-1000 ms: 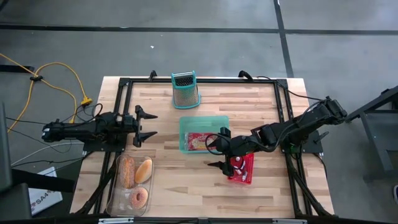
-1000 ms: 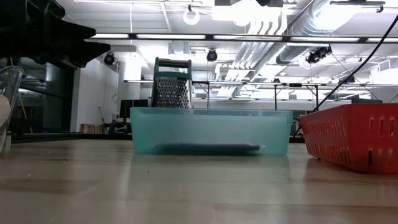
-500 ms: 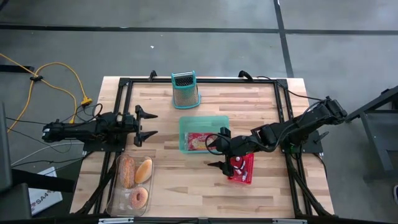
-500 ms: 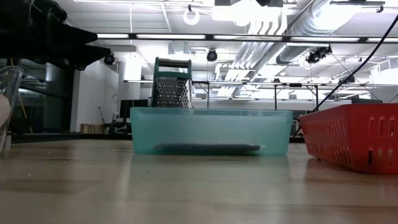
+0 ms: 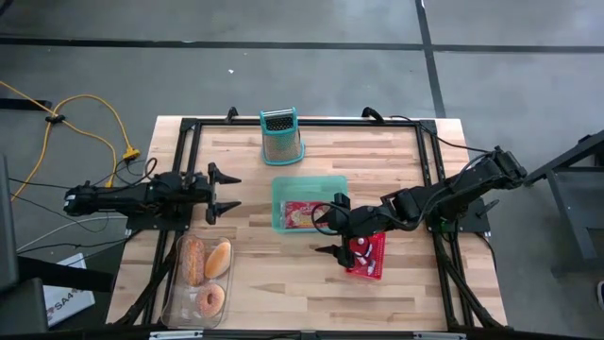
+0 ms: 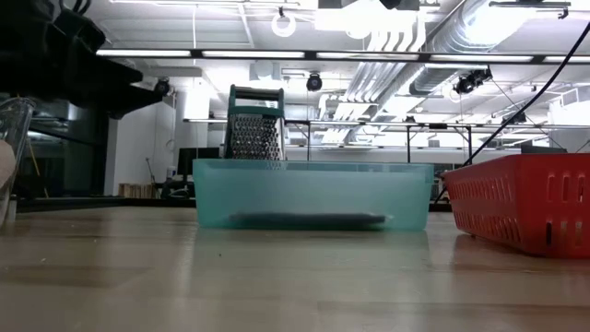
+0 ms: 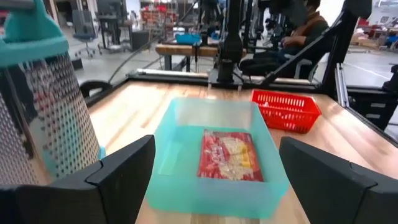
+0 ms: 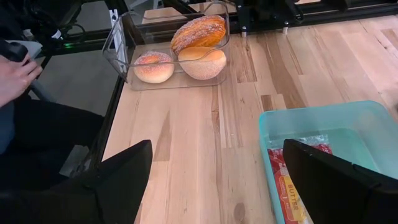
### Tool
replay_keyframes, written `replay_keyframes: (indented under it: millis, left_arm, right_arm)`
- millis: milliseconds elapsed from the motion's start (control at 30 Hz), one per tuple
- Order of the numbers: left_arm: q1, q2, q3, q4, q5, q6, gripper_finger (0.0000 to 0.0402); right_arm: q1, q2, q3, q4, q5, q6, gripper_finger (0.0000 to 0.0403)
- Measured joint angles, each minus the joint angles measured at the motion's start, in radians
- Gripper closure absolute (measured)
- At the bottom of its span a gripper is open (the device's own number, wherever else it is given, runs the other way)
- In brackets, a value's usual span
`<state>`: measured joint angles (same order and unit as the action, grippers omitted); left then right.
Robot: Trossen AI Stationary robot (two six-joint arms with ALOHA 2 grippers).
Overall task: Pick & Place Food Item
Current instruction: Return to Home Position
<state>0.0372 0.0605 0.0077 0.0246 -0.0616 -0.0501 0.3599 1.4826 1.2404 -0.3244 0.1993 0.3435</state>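
The food is already where the task wants it: two breads (image 5: 192,260) and a doughnut (image 5: 211,300) lie inside the transparent bin (image 5: 170,297), which sits at about 7 o'clock on the worktop (image 5: 255,283). I judge the placing finished and the step in hand to be the retreat to the rest pose. The left gripper (image 5: 229,191) hangs just off the bin's 12 o'clock end, its fingers spread wide with nothing between them. The right gripper (image 5: 330,224) hovers at the 4 o'clock corner of the teal bin (image 5: 310,181), beside the red basket (image 5: 375,269), its fingers likewise released and empty. Next, each arm stays where it is, with the right gripper already clear of the teal rim and the basket.
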Motion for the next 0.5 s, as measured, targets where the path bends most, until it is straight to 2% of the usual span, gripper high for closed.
replay_keyframes:
  millis: [500]
  left_arm:
    - [0.000,0.000,0.000,-0.010,0.003,-0.011,0.0065]
  right_arm:
    - [0.000,0.000,0.000,0.000,0.000,0.000,0.0053]
